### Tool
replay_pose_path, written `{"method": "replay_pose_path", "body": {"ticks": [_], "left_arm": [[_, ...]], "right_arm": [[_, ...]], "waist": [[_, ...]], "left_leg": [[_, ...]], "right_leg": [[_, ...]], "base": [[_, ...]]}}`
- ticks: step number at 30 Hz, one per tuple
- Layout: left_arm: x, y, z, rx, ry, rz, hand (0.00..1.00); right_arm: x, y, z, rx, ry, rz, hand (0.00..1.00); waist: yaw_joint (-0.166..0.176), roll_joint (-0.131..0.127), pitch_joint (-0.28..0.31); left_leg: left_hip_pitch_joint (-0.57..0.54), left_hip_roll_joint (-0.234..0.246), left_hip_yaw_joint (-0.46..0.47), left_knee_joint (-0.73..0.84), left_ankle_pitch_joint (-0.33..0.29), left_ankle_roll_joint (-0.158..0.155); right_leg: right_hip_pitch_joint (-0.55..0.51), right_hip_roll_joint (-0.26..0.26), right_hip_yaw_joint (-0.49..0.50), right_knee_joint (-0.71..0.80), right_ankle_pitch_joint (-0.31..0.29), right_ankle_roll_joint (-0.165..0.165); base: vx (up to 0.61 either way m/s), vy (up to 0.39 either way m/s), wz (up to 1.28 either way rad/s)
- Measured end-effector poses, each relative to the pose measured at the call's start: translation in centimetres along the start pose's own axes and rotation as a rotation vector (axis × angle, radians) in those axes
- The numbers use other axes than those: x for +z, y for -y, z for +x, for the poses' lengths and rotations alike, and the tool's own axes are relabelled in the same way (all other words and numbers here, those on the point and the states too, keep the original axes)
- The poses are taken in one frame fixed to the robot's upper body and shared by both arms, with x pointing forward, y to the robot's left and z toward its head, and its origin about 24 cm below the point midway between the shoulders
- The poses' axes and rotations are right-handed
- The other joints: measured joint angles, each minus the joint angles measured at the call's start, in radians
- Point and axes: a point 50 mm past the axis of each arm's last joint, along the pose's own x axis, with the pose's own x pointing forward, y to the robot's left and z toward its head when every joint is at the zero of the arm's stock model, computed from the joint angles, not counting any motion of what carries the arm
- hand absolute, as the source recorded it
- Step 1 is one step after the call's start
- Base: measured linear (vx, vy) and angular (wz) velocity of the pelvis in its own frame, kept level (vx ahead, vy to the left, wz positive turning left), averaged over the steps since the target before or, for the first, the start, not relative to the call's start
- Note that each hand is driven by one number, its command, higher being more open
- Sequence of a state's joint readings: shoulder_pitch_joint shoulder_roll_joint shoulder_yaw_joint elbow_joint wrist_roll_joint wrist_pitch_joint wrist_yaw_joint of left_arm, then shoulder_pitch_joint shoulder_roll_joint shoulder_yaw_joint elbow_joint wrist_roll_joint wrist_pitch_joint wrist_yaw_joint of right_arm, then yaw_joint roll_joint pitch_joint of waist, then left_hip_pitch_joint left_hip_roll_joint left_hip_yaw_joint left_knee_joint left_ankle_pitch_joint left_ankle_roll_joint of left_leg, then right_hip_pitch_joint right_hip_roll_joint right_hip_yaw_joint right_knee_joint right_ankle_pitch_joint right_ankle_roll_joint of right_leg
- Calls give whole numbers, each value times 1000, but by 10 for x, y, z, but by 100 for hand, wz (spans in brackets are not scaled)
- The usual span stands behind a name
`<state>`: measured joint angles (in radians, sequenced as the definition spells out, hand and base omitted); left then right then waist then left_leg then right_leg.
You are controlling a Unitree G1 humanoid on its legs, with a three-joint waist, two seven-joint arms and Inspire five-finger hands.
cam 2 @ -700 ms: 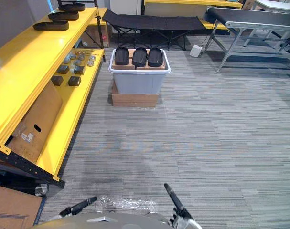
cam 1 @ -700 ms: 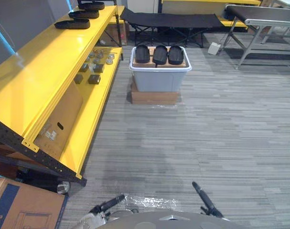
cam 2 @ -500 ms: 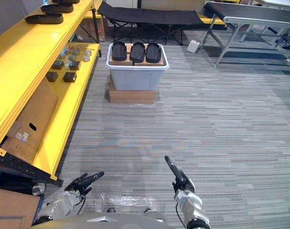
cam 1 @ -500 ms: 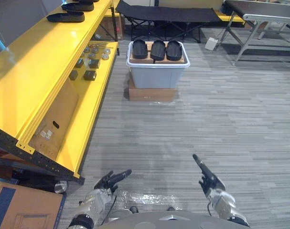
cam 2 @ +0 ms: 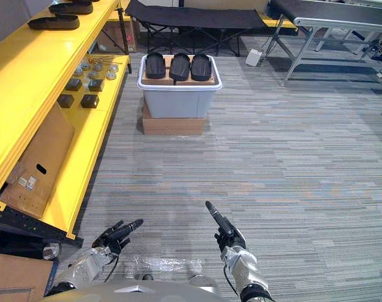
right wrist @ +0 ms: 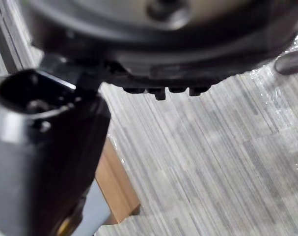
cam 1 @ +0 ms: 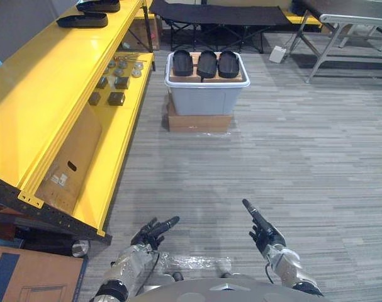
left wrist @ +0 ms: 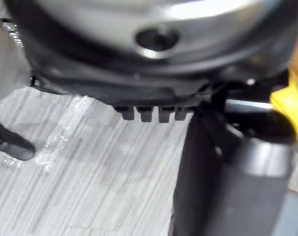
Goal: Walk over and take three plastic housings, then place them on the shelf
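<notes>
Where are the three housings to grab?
In the eye views, the three black housings lie side by side atop the grey bin, far ahead and centred, just right of the yellow shelf.

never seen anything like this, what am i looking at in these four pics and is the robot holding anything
This is a two-legged humanoid robot with fingered hands. The two wide pictures come from a stereo camera on its head, looking down at the carpeted floor ahead. At the bottom are its left hand and right hand, both open and holding nothing. The two close, dark pictures come from cameras on its wrists, each looking along its own hand at the floor. Ahead stands a grey tub on a brown box, with three black plastic housings lying side by side on top. To the robot's left runs a yellow shelf. More black housings lie on its upper level, and small parts on the lower.
</notes>
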<state>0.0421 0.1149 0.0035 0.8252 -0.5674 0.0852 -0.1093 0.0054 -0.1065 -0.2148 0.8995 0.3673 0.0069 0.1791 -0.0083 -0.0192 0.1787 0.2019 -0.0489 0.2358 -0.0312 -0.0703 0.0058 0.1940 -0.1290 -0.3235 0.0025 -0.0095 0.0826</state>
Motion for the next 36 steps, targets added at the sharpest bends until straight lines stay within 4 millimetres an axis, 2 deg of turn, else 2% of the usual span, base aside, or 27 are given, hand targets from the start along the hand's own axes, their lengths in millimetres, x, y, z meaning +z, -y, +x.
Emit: {"method": "replay_pose_path", "body": {"ticks": [3, 7, 11, 12, 14, 15, 17, 18, 19, 20, 22, 24, 26, 28, 29, 30, 31, 32, 33, 34, 35, 36], "left_arm": [[-4, -4, -4, 19, 34, -24, 100], [-14, -9, -9, 35, 40, -26, 100], [-18, -10, -12, 2, 62, 9, 100], [-15, -7, -12, -9, 78, 14, 100], [-7, -1, -13, -41, 112, 30, 100], [-1, 6, -13, -68, 140, 38, 100], [0, 8, -12, -77, 139, 51, 100], [-2, 10, -12, -82, 124, 65, 100], [-4, 7, -13, -75, 117, 68, 100], [-4, 3, -14, -64, 114, 75, 100], [-2, -2, -15, -53, 118, 89, 100], [-2, -3, -16, -52, 116, 90, 100], [-2, -5, -16, -57, 117, 95, 100], [-1, -4, -17, -71, 124, 98, 100], [-3, -2, -16, -74, 123, 88, 100], [-8, -1, -17, -73, 114, 72, 100], [-11, 0, -18, -71, 108, 58, 100], [-13, -4, -19, -61, 109, 20, 100], [-10, 2, -17, -74, 121, -16, 100], [-11, 4, -16, -77, 120, -37, 100], [-14, 7, -16, -80, 116, -63, 100], [-11, 7, -15, -81, 125, -101, 100]], "right_arm": [[-12, 5, -5, -16, -26, 12, 100], [-27, 8, -11, -43, -49, 27, 100], [-38, 9, -16, -52, -61, 36, 100], [-37, 9, -16, -51, -56, 43, 100], [-36, 8, -16, -53, -44, 46, 100], [-35, 6, -14, -66, -35, 47, 100], [-32, 2, -12, -64, -25, 42, 100], [-35, 2, -14, -67, -16, 48, 100], [-35, 2, -14, -64, -14, 51, 100], [-36, 0, -14, -57, -16, 48, 100], [-41, -2, -17, -56, -4, 57, 100], [-47, 2, -22, -64, -9, 61, 100], [-47, 5, -23, -69, -7, 61, 100], [-49, 5, -24, -63, -12, 59, 100], [-46, 7, -23, -62, -4, 56, 100], [-43, 11, -24, -70, 3, 36, 100], [-41, 14, -25, -74, 2, 21, 100], [-38, 17, -24, -75, 2, -16, 100], [-33, 19, -23, -71, 9, -53, 100], [-30, 20, -22, -68, 11, -75, 100], [-26, 19, -20, -60, 14, -124, 100], [-25, 20, -20, -69, 13, -146, 100]], "waist": [[2, 0, 0], [1, 2, -2], [4, -3, -3], [4, -6, -5], [3, -18, 1], [6, -25, 14], [1, -16, 48], [-6, -16, 55], [-6, -12, 60], [-3, -19, 63], [1, -33, 67], [1, -39, 73], [1, -42, 75], [4, -43, 70], [2, -23, 66], [-3, 13, 46], [-6, 32, 29], [-5, 42, 15], [-12, 53, 21], [-14, 61, 26], [-10, 74, 46], [5, 66, 63]], "left_leg": [[0, 0, -2, -4, 6, 9], [0, -1, -6, -29, 28, 43], [-7, -3, 1, -56, 40, 40], [-21, -8, 1, -56, 37, 45], [-39, -18, 1, -56, 32, 52], [-46, -21, 0, -54, 27, 60], [-34, -2, -15, -23, 20, 81], [-33, 16, -23, 8, 1, 90], [-38, 28, -24, 31, -17, 87], [-36, 44, -26, 55, -37, 80], [-36, 58, -35, 90, -64, 57], [-26, 61, -40, 142, -108, 37], [-14, 61, -40, 184, -155, 18], [-5, 71, -43, 257, -243, -13], [-8, 94, -45, 290, -279, -34], [-12, 140, -46, 317, -320, -65], [-16, 166, -44, 330, -332, -89], [-65, 198, -52, 463, -323, -98], [-153, 247, -48, 650, -271, -122], [-202, 273, -50, 764, -222, -110], [-278, 316, -49, 939, -222, -100], [-327, 308, -59, 981, -231, -93]], "right_leg": [[-1, 1, -1, 0, -3, -3], [-11, 5, -2, 5, -6, -7], [-47, 3, 3, 21, -10, -4], [-78, -9, 4, 66, -35, -9], [-129, -36, 4, 153, -67, 10], [-190, -60, 2, 275, -75, 12], [-271, -84, -5, 455, -73, 27], [-290, -76, -1, 466, -94, -4], [-305, -68, 1, 444, -97, -8], [-320, -52, 6, 386, -92, -2], [-337, -34, 6, 248, -68, 24], [-352, -34, 15, 179, -62, 32], [-349, -35, 24, 174, -63, 30], [-346, -24, 46, 204, -54, -26], [-354, -8, 48, 237, -33, -57], [-360, 22, 30, 270, -35, -58], [-357, 40, 16, 269, -34, -59], [-346, 62, -3, 264, -19, -85], [-322, 80, -11, 251, -20, -116], [-296, 90, -16, 231, -22, -129], [-227, 111, -19, 198, -29, -146], [-145, 115, -24, 164, -45, -165]], "base": [[-94, -9, 1], [-110, -8, 2], [-84, 20, -4], [-66, 40, -1], [-12, 61, 5], [20, 57, 3], [45, 51, 16], [106, 69, 25], [154, 61, 14], [187, 32, 7], [173, -5, 12], [291, -64, 11], [301, -124, 4], [284, -189, 0], [372, -250, -2], [399, -251, 0], [452, -223, 9], [456, -232, 15], [459, -241, 19], [458, -253, 13], [594, -262, 1], [587, -243, -6]]}}
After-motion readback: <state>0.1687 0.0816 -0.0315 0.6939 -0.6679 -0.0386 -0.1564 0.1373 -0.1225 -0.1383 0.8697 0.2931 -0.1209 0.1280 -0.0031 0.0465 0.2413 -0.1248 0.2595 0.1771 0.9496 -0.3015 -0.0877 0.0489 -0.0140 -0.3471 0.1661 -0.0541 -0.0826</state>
